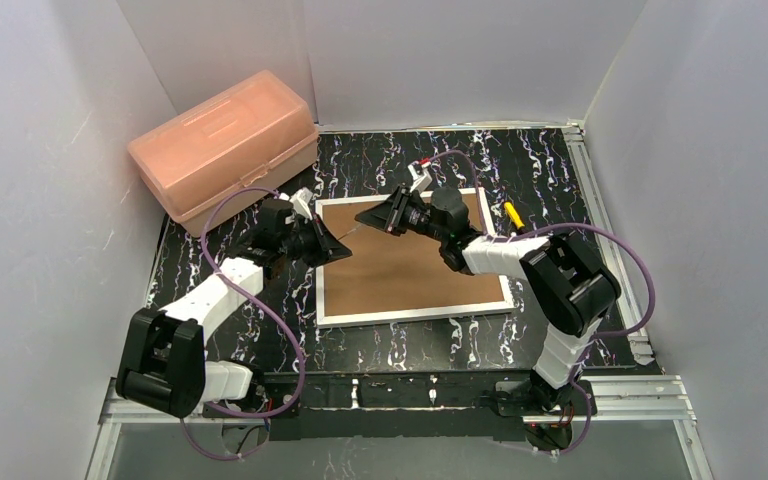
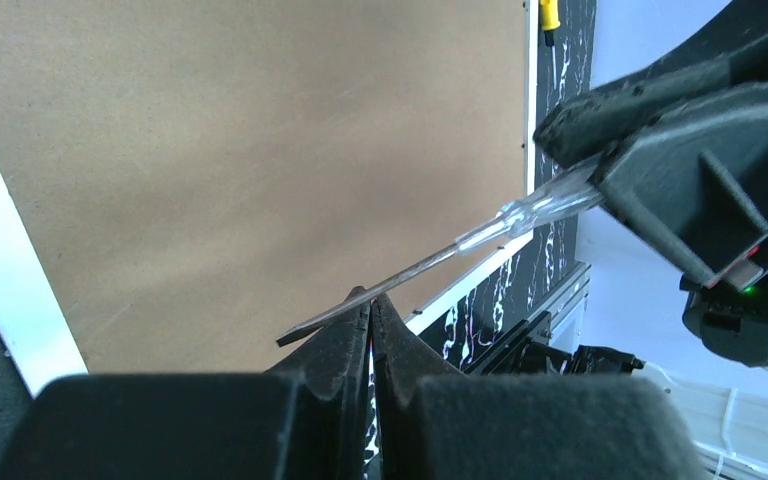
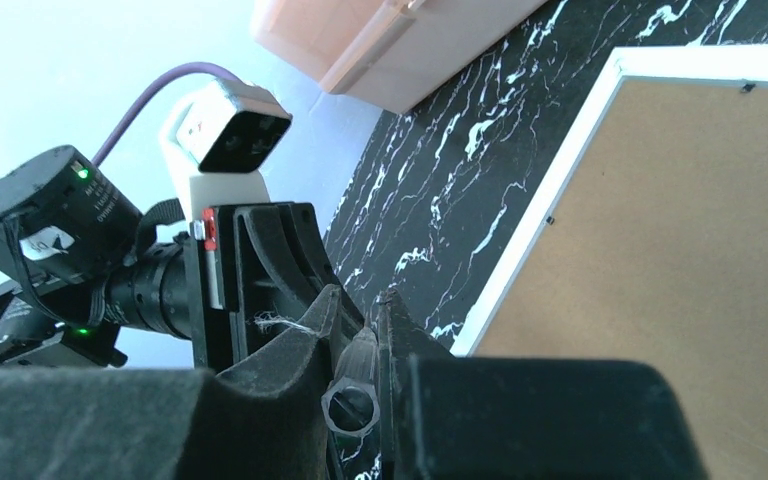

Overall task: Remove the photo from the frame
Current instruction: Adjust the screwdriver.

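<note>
The frame (image 1: 410, 275) lies face down on the table, its brown fibreboard back (image 2: 260, 150) up inside a thin white border (image 3: 520, 250). The photo is hidden under the backing. My right gripper (image 1: 368, 217) hovers over the frame's far left corner, shut on the clear handle (image 3: 352, 400) of a screwdriver (image 2: 550, 205). Its metal shaft (image 2: 410, 270) slants down to my left gripper (image 2: 373, 300), whose fingertips are shut beside the flat blade, well above the backing. In the top view the left gripper (image 1: 343, 250) sits at the frame's left edge, facing the right gripper.
A pink plastic box (image 1: 225, 145) stands at the back left, against the wall. A small yellow-handled tool (image 1: 511, 213) lies on the black marbled table by the frame's far right corner. White walls close in three sides.
</note>
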Robot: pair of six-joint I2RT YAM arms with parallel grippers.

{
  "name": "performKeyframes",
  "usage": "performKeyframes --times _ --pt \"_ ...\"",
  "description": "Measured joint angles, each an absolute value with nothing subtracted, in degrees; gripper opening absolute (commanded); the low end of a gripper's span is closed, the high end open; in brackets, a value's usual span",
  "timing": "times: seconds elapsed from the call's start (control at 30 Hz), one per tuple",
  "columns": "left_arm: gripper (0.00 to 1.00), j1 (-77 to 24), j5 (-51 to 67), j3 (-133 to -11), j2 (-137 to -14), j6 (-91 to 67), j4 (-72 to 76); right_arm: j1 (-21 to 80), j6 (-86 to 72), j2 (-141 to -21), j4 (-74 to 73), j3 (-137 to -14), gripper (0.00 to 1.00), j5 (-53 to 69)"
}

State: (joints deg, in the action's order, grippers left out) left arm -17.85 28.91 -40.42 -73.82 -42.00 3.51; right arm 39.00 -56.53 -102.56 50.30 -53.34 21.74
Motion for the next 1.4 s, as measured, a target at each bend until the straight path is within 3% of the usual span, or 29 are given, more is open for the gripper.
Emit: performKeyframes --times 1.4 --pt "0.00 -16.19 21.19 -43.79 -74.94 -39.62 -6.48 44.45 -55.18 -100.16 40.88 -48.95 0.01 16.84"
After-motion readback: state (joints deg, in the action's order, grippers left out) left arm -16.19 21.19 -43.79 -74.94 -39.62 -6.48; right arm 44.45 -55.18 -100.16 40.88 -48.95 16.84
